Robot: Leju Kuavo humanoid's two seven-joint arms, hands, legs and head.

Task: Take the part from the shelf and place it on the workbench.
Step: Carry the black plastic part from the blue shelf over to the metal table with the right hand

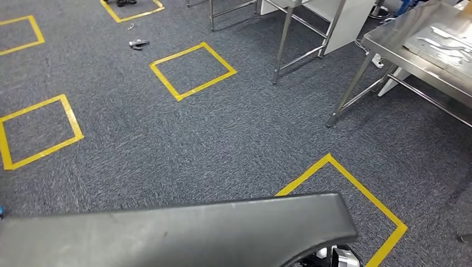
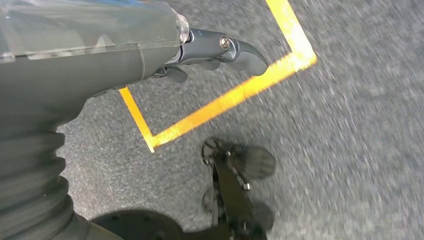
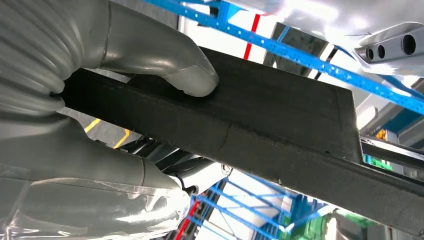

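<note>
The long black part (image 1: pixel 178 231) lay across the bottom of the head view, its long axis running roughly side to side in front of the robot, one rounded end toward the right. The right hand (image 3: pixel 100 100) was clamped on it: in the right wrist view the thumb (image 3: pixel 192 77) pressed on one face while the rest of the hand wrapped the opposite face, the part (image 3: pixel 280 130) extending away from the hand past blue shelf racking (image 3: pixel 310 52).

The steel workbench (image 1: pixel 389 41) stood ahead and to the right, well apart from the part, across grey carpet (image 1: pixel 222 139) marked with yellow tape squares (image 1: pixel 192 70). The right hand was therefore the nearer one to the bench, and the placement would depend on closing that gap toward the right.

The left hand (image 2: pixel 210 52) hung over the floor with its fingers curled inward and nothing held between them
</note>
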